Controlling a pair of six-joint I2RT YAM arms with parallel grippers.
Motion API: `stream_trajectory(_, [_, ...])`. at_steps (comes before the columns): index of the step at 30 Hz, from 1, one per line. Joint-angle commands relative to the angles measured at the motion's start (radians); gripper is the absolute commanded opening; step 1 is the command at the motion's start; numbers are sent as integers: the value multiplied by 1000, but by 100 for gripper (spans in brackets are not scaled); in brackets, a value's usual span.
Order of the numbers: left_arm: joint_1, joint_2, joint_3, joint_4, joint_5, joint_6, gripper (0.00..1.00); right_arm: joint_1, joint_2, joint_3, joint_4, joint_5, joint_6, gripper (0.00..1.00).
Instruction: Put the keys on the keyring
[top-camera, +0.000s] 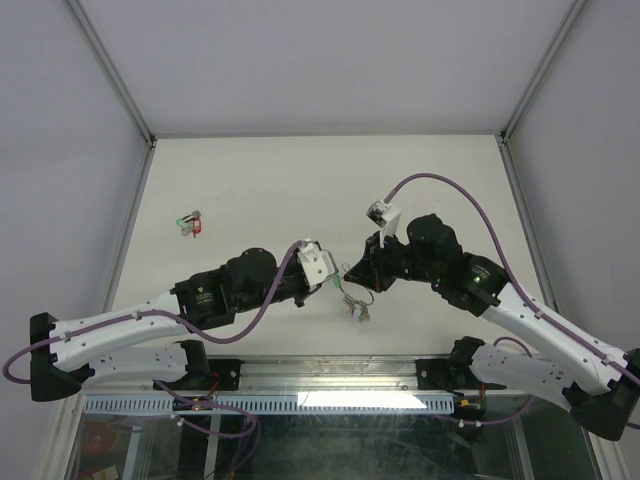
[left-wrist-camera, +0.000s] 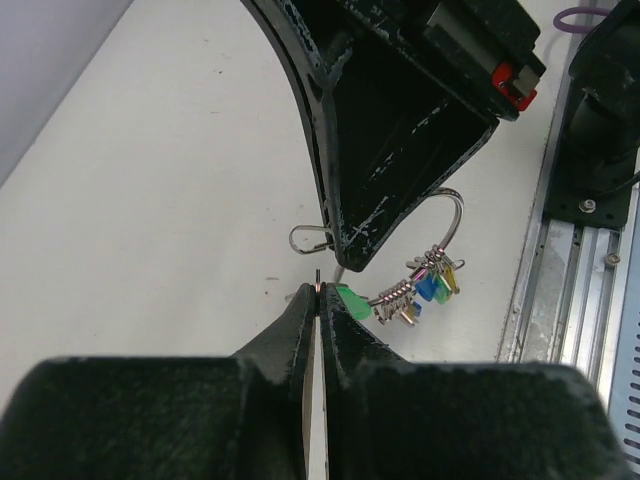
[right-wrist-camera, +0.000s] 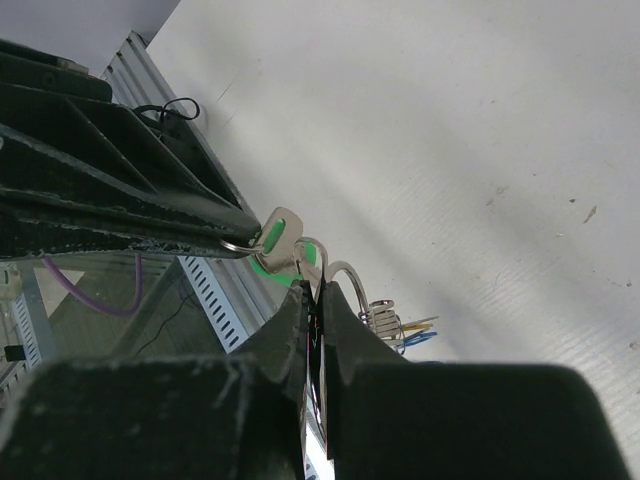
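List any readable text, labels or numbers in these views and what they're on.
No text can be read in any view.
left arm: any print too small to read.
right-arm sticker: green mark, print too small to read.
red tab on the right arm's gripper housing: no print visible.
green key and keyring: no stamp or number legible.

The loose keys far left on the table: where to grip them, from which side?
Probably at the coloured heads of the loose keys, from straight above: they lie flat on the table, apart from everything, and the heads look bulkiest. Finer pose is too small to tell.
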Motion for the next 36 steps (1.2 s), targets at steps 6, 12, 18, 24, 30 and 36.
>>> stream_trajectory(6, [0, -13, 68, 34, 50, 138, 0, 6, -25, 46, 76, -39, 36, 0])
stream_trajectory(12, [-1, -10, 90, 5, 51, 177, 0, 6, -22, 69, 93, -47, 66, 0])
stream_trajectory(18, [-1, 6, 103, 3, 47, 189, 0, 6, -20, 78, 121, -28, 123, 0])
stream_trajectory(24, [-2, 3, 105, 16, -1, 158, 0, 6, -49, 61, 157, 15, 173, 0])
stream_trajectory(30, [-1, -8, 98, 54, -25, 164, 0, 6, -53, 56, 213, 6, 205, 0])
stream_trajectory(36, [-1, -9, 107, 58, -31, 181, 0, 6, -44, 59, 214, -1, 211, 0])
